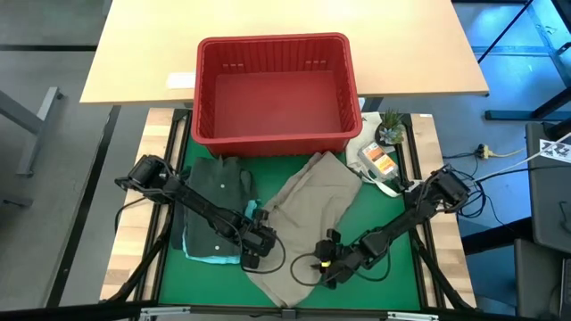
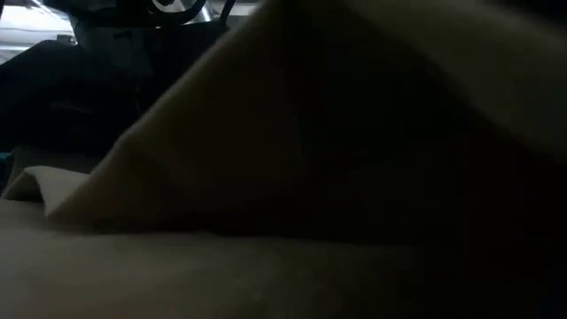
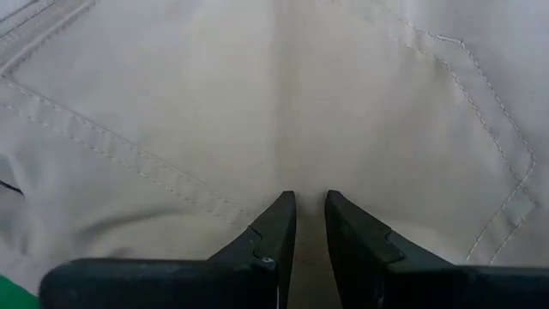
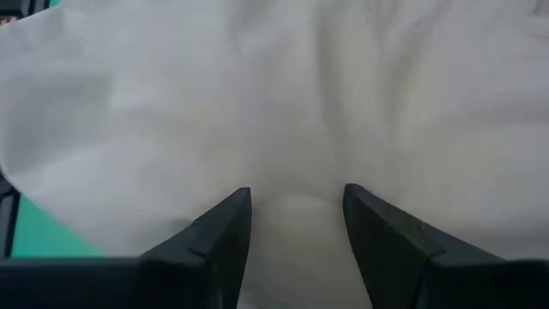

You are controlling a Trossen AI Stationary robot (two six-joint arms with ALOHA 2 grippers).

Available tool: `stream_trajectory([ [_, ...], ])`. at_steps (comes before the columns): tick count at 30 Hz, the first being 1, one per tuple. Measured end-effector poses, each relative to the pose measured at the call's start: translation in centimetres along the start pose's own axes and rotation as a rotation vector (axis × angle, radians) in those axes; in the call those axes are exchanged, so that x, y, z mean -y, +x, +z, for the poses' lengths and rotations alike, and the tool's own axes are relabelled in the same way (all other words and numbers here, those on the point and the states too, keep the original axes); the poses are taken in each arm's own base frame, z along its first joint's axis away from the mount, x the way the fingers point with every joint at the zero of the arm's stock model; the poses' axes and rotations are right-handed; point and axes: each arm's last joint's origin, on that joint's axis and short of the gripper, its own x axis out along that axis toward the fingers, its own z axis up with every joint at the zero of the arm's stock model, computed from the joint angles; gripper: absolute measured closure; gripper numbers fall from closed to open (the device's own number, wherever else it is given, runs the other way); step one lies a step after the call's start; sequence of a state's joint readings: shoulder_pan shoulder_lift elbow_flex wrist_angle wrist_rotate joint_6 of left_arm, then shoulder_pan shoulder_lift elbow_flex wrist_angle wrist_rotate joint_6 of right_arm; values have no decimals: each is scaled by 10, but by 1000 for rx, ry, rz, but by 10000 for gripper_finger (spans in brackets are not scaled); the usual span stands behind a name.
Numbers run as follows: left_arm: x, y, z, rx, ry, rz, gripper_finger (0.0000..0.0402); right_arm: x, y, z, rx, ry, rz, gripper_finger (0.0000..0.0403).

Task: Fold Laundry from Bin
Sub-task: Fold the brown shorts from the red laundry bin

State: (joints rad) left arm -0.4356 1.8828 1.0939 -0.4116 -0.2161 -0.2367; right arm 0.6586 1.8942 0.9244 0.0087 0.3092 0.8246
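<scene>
Beige-tan trousers (image 1: 308, 218) lie spread on the green mat (image 1: 406, 276), centre of the table, running from approx 12 o'clock just below the red bin (image 1: 272, 94) down to 6 near the front edge. I see the bin at 12 o'clock, nothing showing inside it. At 9 o'clock sits a dark garment (image 1: 214, 192) stacked over a light teal one (image 1: 210, 254), teal peeking out at the bottom edge.

Left gripper (image 1: 259, 245) is at approx 7 o'clock, at the trousers' left edge. In the left wrist view its fingers (image 3: 279, 227) stand close together w/ a narrow gap, tips pressed against stitched beige cloth; I can't tell if cloth is pinched btwn them.

Right gripper (image 1: 328, 259) is at approx 5 o'clock, on the trousers' lower right part. In the right wrist view its fingers (image 4: 227, 227) stand wider, w/ a fold of beige fabric bunched btwn them, but it's not grasping the trousers.

Low view is mostly blocked by beige cloth close to the lens.

At 2 o'clock, off the mat: small potted plant (image 1: 390, 129) and an orange packet (image 1: 381, 162).
</scene>
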Motion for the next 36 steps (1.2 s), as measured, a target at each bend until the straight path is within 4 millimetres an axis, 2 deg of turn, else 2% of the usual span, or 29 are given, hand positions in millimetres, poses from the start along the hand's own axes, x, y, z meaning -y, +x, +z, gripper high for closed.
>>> stream_trajectory([
  [8,3,-1,-2,-11,13,1,337,-4,-1,-6,-50,-8,43,214],
  [14,10,-1,3,56,11,-26,337,-2,-3,-8,-88,-17,31,214],
  [17,12,-1,8,112,1,-44,337,1,-9,-9,-136,-21,17,214],
  [27,13,-3,19,218,-26,-71,337,15,-51,-6,-283,-18,-69,214],
  [30,15,-3,21,238,-22,-104,337,19,-55,-10,-371,2,-84,214],
  [36,16,-5,25,282,-30,-130,337,16,-58,-8,-418,14,-62,214],
])
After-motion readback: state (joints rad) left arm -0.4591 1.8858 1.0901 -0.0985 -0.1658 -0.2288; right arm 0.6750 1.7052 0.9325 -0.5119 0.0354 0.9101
